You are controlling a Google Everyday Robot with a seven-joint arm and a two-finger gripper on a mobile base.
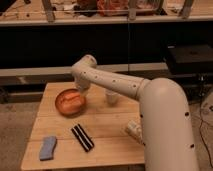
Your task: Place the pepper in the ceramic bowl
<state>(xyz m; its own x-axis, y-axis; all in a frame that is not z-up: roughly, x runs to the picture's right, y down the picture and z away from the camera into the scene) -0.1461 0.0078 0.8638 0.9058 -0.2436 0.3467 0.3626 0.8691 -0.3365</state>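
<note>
While the white arm (150, 100) reaches across the wooden table (110, 125), you must mind the ceramic bowl (60, 107): the gripper (81, 91) hangs at its right rim, and a low retreat could drag it. Whether it is apart or clamped, I cannot tell. The white cup (112, 98) beside the arm could be knocked. The pepper (75, 97) seems to lie in the bowl.

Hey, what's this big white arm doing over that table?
A one-armed robot is working on putting a pepper into the ceramic bowl on the wooden table. Its gripper hangs at the bowl's right rim, and a paler orange shape inside the bowl looks like the pepper. A white cup, a black striped strip and a blue cloth lie nearby.
</note>
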